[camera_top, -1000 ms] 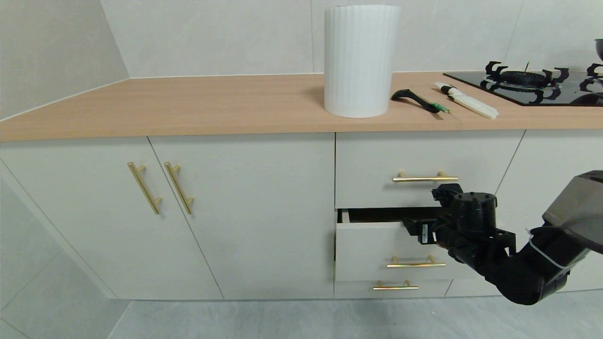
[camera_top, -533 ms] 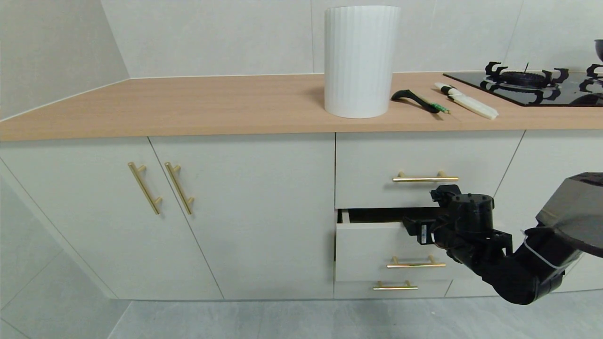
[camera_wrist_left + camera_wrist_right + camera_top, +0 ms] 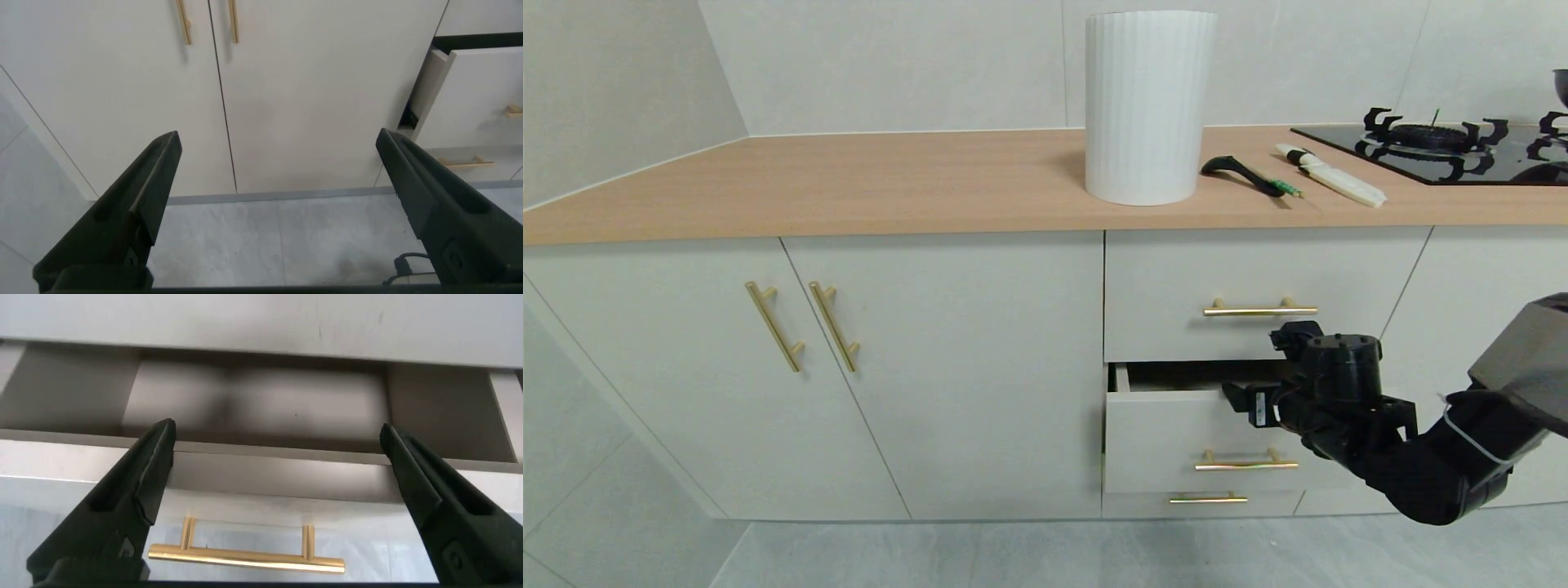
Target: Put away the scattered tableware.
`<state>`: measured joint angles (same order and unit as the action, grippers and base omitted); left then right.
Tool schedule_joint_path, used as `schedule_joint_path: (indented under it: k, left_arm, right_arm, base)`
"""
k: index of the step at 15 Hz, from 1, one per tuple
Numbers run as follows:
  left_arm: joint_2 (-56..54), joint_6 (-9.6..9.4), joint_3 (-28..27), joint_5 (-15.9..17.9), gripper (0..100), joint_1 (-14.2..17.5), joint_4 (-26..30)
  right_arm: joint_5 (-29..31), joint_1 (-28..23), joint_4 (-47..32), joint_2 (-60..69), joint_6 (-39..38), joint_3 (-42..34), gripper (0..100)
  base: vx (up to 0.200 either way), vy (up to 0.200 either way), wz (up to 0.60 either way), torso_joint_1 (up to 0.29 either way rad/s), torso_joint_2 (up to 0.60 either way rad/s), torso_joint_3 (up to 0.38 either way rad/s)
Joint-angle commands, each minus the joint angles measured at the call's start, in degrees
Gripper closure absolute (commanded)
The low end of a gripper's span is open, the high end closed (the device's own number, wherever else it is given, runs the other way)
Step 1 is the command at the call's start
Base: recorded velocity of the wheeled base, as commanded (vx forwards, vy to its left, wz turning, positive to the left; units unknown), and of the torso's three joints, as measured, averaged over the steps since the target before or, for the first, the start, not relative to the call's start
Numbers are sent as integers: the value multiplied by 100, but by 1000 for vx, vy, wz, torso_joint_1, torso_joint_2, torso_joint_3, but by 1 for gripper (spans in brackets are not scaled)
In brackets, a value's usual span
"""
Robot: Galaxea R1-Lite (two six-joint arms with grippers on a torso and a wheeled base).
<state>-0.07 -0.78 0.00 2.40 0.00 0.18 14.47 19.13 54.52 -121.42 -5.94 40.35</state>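
Fingers (image 3: 139,482) of the right gripper (image 3: 278,433) stand spread wide with nothing between them, level with the top edge of the middle drawer (image 3: 1168,425), near the middle of its front. Whether they touch that front I cannot tell. The drawer is pulled part way out, so a dark gap shows above its front panel, and its brass bar handle (image 3: 1245,464) lies below the gripper.

The left gripper (image 3: 278,139) is also wide open and empty. It hangs low and faces the grey floor (image 3: 286,237) and the foot of the cupboard doors (image 3: 310,90).

Above the open drawer is a shut top drawer (image 3: 1176,278) with its own brass handle (image 3: 1260,309). Below it the handle of a bottom drawer (image 3: 1207,497) peeks out. To the left of the drawers are two shut cupboard doors, their brass handles (image 3: 772,325) side by side.

On the wooden worktop (image 3: 849,180) above stands a tall white ribbed container (image 3: 1147,106), upright and over the left part of the drawer stack. Just to its right lies a black-handled utensil (image 3: 1241,173), and near that, apart from it, a long white utensil (image 3: 1331,184). Both lie flat on the wood, well above the open drawer. Farther right is a black gas hob (image 3: 1437,151) set into the worktop, with pale wall tiles (image 3: 890,57) behind everything.
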Motion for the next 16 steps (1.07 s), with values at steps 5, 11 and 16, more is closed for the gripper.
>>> schedule_joint_path:
  k: [5, 11, 16]
  left_arm:
    - [7, -1, 0, -3, 0, 0, -1]
    - [7, -1, 0, -3, 0, 0, -1]
    - [7, -1, 0, -3, 0, 0, -1]
  right_arm:
    - [-58, 3, -635, 400, 14, 8, 0]
    - [-304, 65, -1628, 945, 14, 8, 0]
    - [-665, 118, -2578, 1472, 22, 43, 0]
  base:
    - [0, 0, 0, 0, 0, 0]
    - [0, 0, 0, 0, 0, 0]
    - [0, 0, 0, 0, 0, 0]
